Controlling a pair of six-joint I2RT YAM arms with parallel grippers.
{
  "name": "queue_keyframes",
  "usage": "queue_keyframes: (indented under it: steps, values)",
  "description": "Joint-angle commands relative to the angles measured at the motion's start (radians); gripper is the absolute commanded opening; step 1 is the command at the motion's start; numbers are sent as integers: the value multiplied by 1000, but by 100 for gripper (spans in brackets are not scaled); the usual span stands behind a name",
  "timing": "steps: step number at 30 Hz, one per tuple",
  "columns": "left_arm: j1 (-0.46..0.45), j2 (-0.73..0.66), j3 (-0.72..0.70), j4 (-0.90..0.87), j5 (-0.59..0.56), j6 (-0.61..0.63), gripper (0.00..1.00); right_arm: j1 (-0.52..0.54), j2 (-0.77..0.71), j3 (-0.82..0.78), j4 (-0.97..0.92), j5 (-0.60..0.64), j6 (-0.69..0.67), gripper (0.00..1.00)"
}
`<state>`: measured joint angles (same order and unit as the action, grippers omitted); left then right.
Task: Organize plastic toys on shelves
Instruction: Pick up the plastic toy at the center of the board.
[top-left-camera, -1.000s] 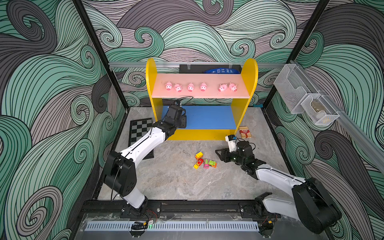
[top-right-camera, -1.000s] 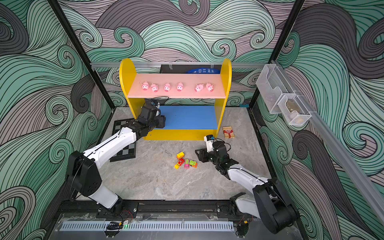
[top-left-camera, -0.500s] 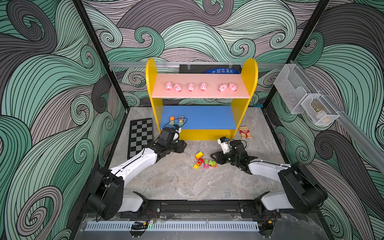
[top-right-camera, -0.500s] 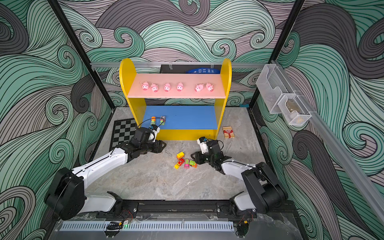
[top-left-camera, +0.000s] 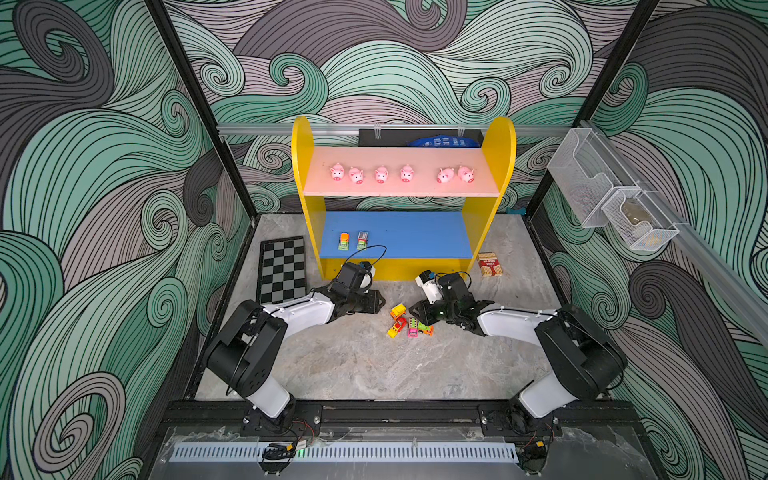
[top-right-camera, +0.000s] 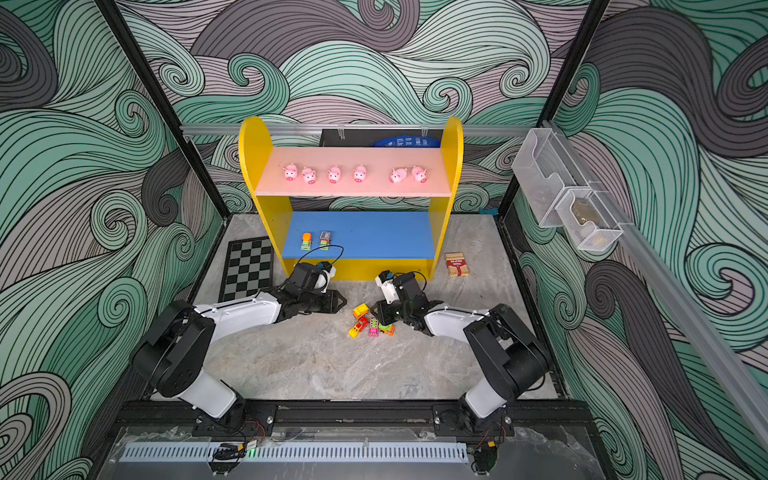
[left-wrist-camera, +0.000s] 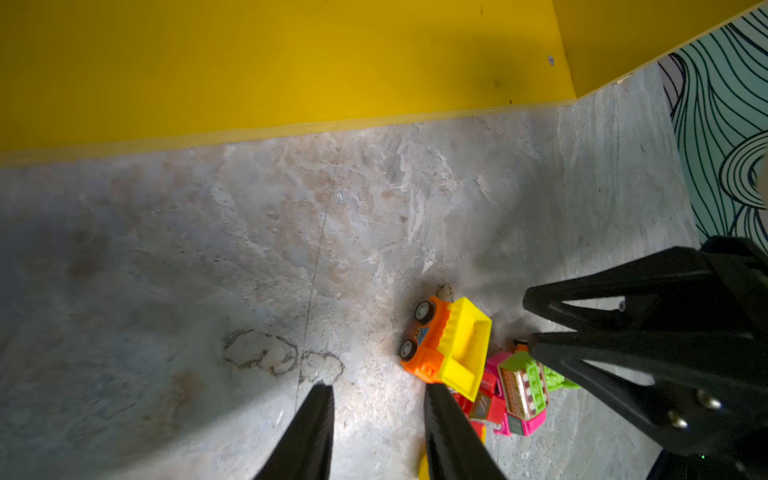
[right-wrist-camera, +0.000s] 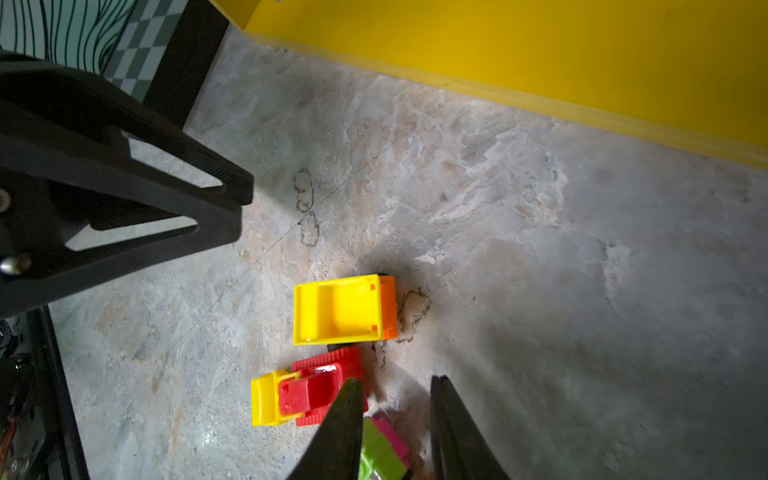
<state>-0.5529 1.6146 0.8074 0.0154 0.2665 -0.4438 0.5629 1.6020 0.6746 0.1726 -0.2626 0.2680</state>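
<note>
The coming move turned, we judged, on the little heap of four toy vehicles (top-left-camera: 407, 322) lying on the table (top-left-camera: 353, 361) just below the middle of a top view, squarely between the two pincers. The right gripper (top-left-camera: 418, 315) was the nearer. In its wrist view the jaws stood apart around the pink-and-green vehicle (right-wrist-camera: 380, 455) at the bottom edge of the frame, which lay back between the fingers (right-wrist-camera: 340, 415) rather than ahead of their tips (its long axis seemed to run along the fingers, though too little of it showed to be sure). The left gripper (left-wrist-camera: 378, 388) also had its jaws apart, over bare table, with the yellow dump truck (left-wrist-camera: 451, 345) just right of its tips and slanted across the frame. Two more vehicles (top-left-camera: 343, 241) already sat on the blue board of the shelves (top-left-camera: 415, 237), toward its left end.
</note>
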Motion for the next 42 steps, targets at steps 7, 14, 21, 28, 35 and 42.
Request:
queue_keyframes:
  steps: [7,14,21,28,35,42]
  values:
    - [-27,109,50,50,-13,-39,33,33,75,70,-60,18,-38,29]
    - [-35,145,54,62,-16,-32,30,43,127,113,-61,41,-28,28]
    - [-38,165,57,66,-10,-15,29,58,176,154,-61,49,-27,28]
    - [-39,113,30,36,-69,-14,27,75,205,186,-61,38,-27,28]
    - [-39,38,-10,-14,-185,-12,28,89,230,215,-61,20,-16,29]
    - [-39,4,-9,-57,-204,13,30,89,209,212,-61,59,9,30]
